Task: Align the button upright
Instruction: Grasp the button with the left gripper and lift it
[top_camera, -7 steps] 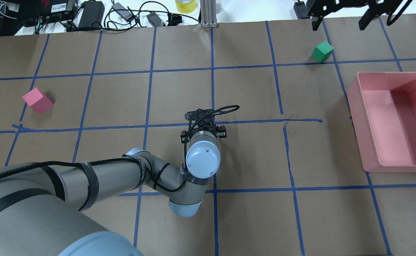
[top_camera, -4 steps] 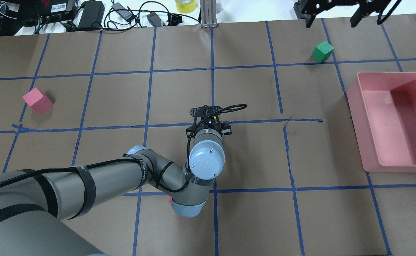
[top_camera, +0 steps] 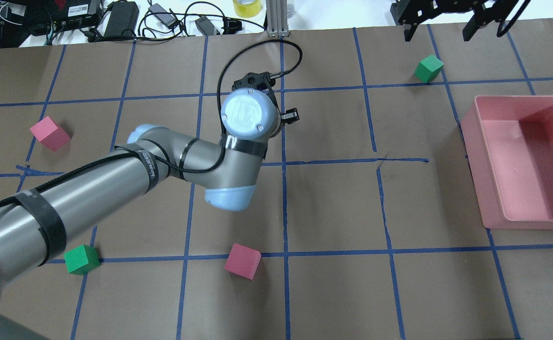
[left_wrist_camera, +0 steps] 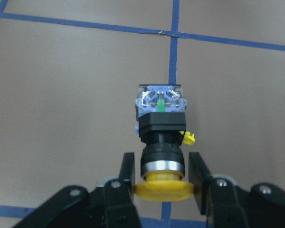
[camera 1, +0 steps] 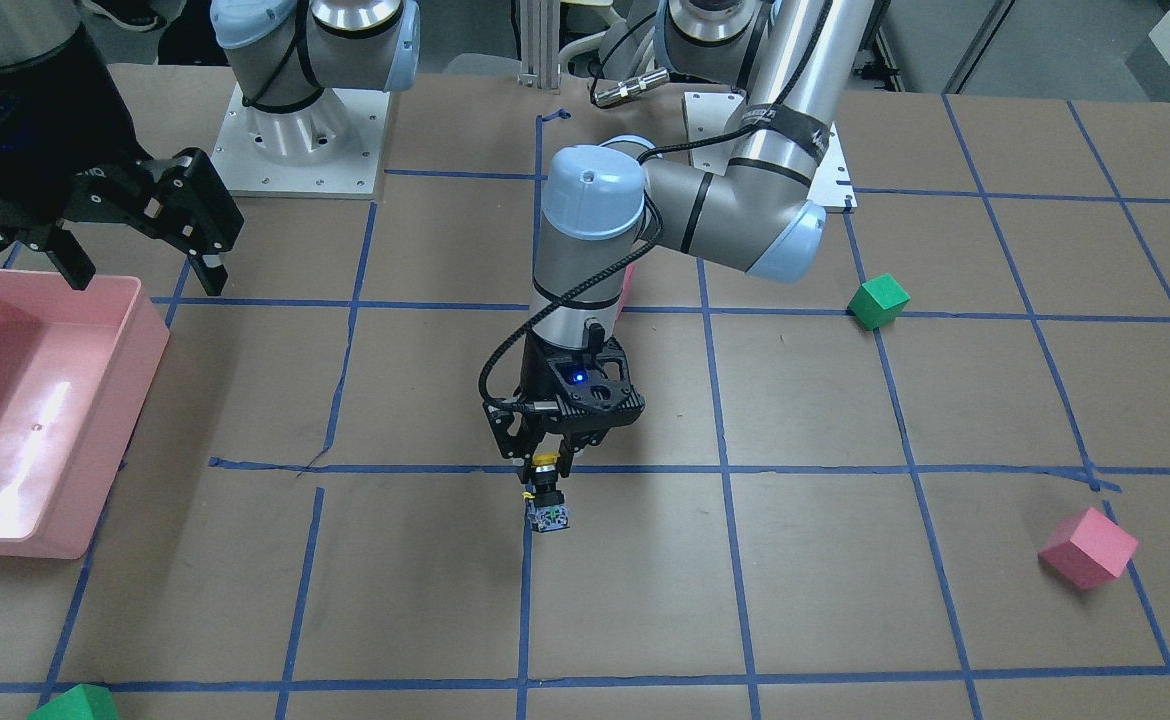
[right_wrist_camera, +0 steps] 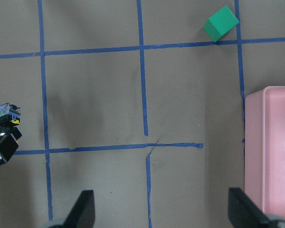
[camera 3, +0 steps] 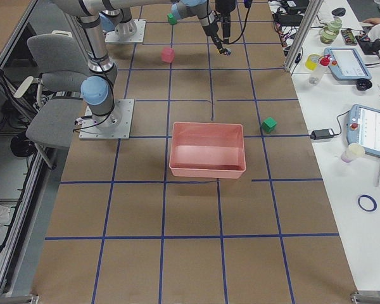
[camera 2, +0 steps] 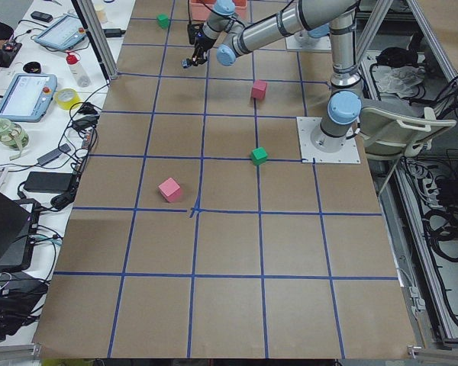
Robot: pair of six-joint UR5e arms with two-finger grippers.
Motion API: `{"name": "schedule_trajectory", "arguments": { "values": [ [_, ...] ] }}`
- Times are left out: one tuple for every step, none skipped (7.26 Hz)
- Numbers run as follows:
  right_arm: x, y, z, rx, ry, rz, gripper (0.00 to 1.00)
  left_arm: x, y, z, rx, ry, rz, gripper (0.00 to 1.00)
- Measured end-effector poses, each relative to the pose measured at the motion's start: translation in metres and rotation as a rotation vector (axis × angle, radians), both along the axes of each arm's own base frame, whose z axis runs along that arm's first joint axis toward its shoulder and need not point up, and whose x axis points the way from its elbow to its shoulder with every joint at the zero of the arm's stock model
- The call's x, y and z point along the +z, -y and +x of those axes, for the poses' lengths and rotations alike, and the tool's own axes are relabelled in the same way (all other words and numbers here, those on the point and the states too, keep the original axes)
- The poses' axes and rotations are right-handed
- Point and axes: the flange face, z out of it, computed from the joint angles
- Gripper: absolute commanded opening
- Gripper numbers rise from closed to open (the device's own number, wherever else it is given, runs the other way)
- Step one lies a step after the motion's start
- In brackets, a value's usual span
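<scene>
Button (left_wrist_camera: 160,128) hidden overhead by left arm (top_camera: 116,174).

brown surface (top_camera: 333,203) with blue tape grid, pink bin (top_camera: 479,160) at right, far green cube (top_camera: 428,68), near green cube (top_camera: 82,259), left pink cube (top_camera: 49,133), middle pink cube (top_camera: 242,261), all spread apart

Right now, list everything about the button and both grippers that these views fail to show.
Overhead: the button is hidden beneath the left arm's wrist.
Both side views: the button is too small to judge its tilt.
Front-facing: whether its base touches the table cannot be told.
Left wrist: the left gripper has fingers cut by the bottom edge.
Overhead: the right gripper is cut by the top edge.
</scene>
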Motion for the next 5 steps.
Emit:
{"name": "schedule_trajectory", "arguments": {
  "values": [
    [-0.002,0.001,0.003,0.005,0.015,0.002,1.0,0.011,0.005,-0.002,0.161,-0.105,0.126,0.0],
    [-0.004,0.002,0.006,0.01,0.044,0.005,1.0,0.009,0.005,-0.007,0.381,-0.218,0.262,0.0],
    [-0.007,0.004,0.007,0.011,0.06,0.011,1.0,0.001,0.003,-0.012,0.567,-0.303,0.406,0.0],
    [-0.008,0.004,0.007,0.01,0.063,0.016,1.0,-0.01,0.003,-0.011,0.686,-0.339,0.53,0.0],
    [-0.008,0.004,0.007,0.01,0.065,0.018,1.0,-0.021,0.011,0.003,0.769,-0.378,0.646,0.0]
  ]
}}
